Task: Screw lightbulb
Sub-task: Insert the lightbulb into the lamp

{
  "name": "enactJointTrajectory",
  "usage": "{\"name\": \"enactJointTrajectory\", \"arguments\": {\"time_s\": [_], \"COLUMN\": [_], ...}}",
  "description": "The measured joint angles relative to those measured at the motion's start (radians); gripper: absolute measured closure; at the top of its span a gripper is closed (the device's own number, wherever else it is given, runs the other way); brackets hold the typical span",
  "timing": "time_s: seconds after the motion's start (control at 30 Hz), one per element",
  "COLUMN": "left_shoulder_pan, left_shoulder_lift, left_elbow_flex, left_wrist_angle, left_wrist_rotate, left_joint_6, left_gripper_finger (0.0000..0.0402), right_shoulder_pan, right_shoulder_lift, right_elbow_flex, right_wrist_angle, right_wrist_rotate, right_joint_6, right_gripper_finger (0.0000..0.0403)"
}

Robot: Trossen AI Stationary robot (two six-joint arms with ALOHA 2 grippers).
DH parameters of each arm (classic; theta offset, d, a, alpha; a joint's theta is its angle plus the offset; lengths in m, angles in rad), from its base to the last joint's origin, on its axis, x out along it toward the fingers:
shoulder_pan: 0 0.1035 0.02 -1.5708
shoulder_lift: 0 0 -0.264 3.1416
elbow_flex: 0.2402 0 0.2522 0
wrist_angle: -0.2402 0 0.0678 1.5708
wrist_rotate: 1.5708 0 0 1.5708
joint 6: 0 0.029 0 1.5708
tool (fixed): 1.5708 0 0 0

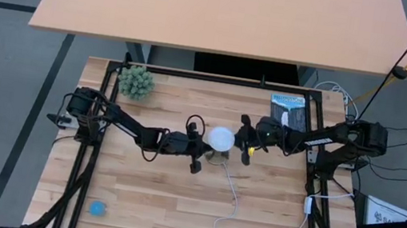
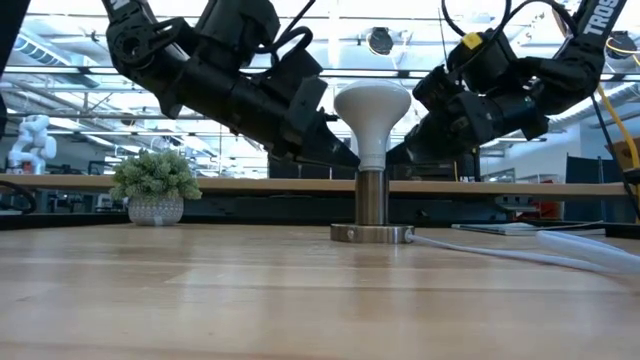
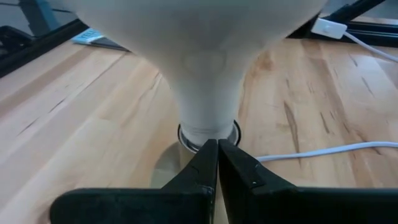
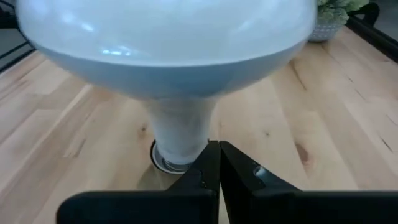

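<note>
The white lightbulb (image 2: 372, 110) stands upright with its neck in the small round metal socket (image 2: 372, 205) at the table's middle, dome up (image 1: 221, 139). The socket's white cord (image 1: 234, 203) runs toward the near edge. My left gripper (image 1: 200, 147) is shut and sits just left of the bulb, with its fingertips by the neck above the socket (image 3: 217, 144). My right gripper (image 1: 242, 146) is shut and sits just right of the bulb, with its fingertips by the neck (image 4: 214, 145). My left gripper's shut fingertips (image 3: 210, 155) point level from the table's left at the bottom of the bulb's neck (image 3: 208, 124); I cannot tell whether they touch it. My right gripper's shut fingertips (image 4: 210, 155) point level from the table's right at the neck (image 4: 180, 134); I cannot tell whether they touch it.
A small potted plant (image 1: 136, 81) stands at the far left of the table. A dark packet (image 1: 286, 110) lies at the far right. A small blue object (image 1: 97, 208) lies near the front left corner. The cord loops across the near right part.
</note>
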Motion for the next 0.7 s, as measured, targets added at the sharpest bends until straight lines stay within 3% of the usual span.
{"name": "enactJointTrajectory", "arguments": {"time_s": [0.4, 0.7], "left_shoulder_pan": [0.006, 0.006], "left_shoulder_lift": [0.0, 0.0], "left_elbow_flex": [0.0, 0.0], "left_wrist_angle": [0.0, -0.017], "left_wrist_rotate": [-0.009, -0.089], "left_joint_6": [-0.002, -0.017], "left_gripper_finger": [0.0383, 0.0383], "right_shoulder_pan": [0.02, 0.02], "right_shoulder_lift": [0.0, 0.0], "right_elbow_flex": [0.0, 0.0], "right_wrist_angle": [-0.012, -0.037], "right_wrist_rotate": [-0.053, -0.107], "right_joint_6": [0.002, 0.004], "right_gripper_finger": [0.0403, 0.0403]}}
